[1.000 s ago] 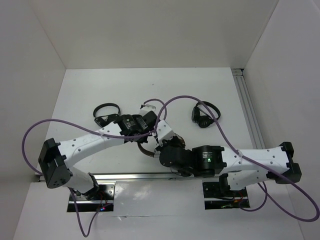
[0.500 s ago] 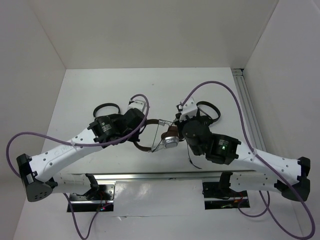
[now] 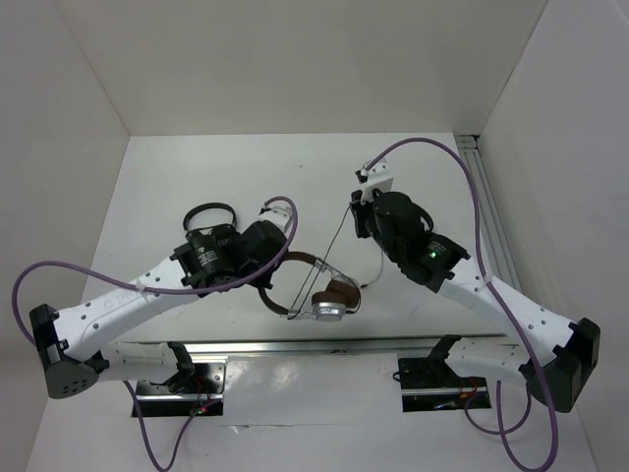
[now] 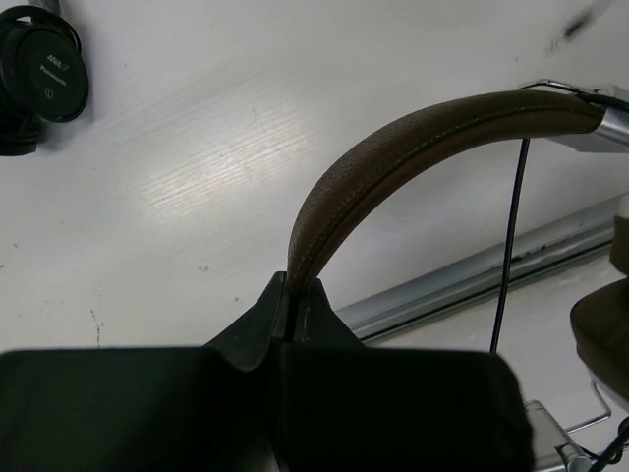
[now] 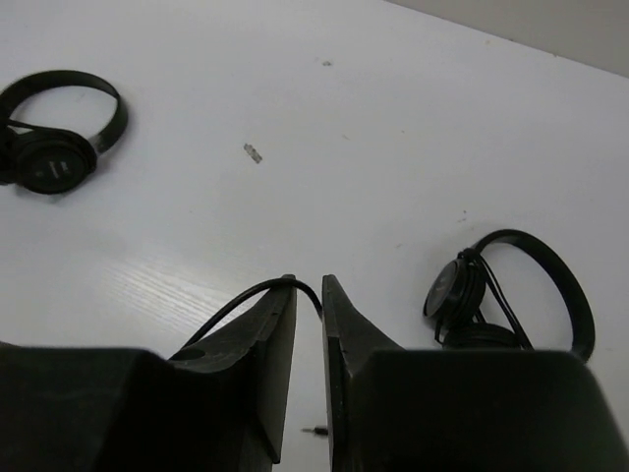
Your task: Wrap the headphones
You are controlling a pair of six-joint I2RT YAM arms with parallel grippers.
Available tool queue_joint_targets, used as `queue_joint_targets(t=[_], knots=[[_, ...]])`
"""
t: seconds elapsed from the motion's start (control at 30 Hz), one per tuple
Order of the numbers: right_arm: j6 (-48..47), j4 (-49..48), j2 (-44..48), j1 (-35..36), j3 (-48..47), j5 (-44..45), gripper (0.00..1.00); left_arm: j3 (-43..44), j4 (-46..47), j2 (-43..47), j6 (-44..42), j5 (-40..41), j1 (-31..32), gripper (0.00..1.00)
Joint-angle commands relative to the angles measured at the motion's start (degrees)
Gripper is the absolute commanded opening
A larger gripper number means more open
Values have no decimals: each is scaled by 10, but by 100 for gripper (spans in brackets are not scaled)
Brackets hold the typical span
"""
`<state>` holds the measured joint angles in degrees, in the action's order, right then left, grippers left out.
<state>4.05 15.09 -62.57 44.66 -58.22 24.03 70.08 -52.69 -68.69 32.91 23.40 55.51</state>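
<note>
The headphones (image 3: 329, 295) have a brown headband (image 4: 423, 138), brown ear pads and silver cups, and hang near the table's front edge. My left gripper (image 3: 278, 262) is shut on the headband's middle. The thin black cable (image 3: 339, 236) runs taut from the cups up to my right gripper (image 3: 360, 211). In the right wrist view the cable (image 5: 236, 305) bends over one fingertip and drops between the nearly closed jaws of that gripper (image 5: 308, 285). A small jack plug (image 5: 316, 430) shows below the jaws.
A small all-black headphone (image 3: 208, 214) lies left of my left gripper, also in the left wrist view (image 4: 44, 74). Another (image 5: 511, 295) lies under my right arm. A metal rail (image 3: 295, 346) runs along the front edge and another (image 3: 482, 197) along the right side.
My right gripper has swung from the front middle to the back right, drawing the cable out taut. The headphones have shifted slightly toward the front.
</note>
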Motion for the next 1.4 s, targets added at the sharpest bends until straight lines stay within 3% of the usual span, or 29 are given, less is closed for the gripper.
queue_joint_targets(t=[0.0,0.13,0.27,0.4,0.43,0.57,0.7,0.87,0.97,1.37], knots=[[-9,-79,23,-20,-22,-58,24,7,-38,21,-36,-35,10,0],[-14,-101,23,-31,0,-102,24,21,-38,33,-48,-49,10,0],[2,-134,18,-36,35,-125,14,41,-38,38,-53,-63,15,0],[14,-155,6,-42,65,-151,14,64,-38,43,-53,-63,15,0],[21,-162,6,-42,71,-158,17,70,-46,43,-53,-50,15,0],[26,-203,24,-48,116,-195,49,110,-96,25,-23,-21,15,0],[39,-259,40,-93,179,-287,64,194,-130,13,1,0,15,0],[61,-360,24,-136,255,-491,67,281,-150,-17,13,13,15,0],[76,-411,-4,-135,267,-540,67,314,-150,-33,18,7,15,0],[82,-531,-156,-70,232,-552,67,334,-132,-44,47,-30,15,0]])
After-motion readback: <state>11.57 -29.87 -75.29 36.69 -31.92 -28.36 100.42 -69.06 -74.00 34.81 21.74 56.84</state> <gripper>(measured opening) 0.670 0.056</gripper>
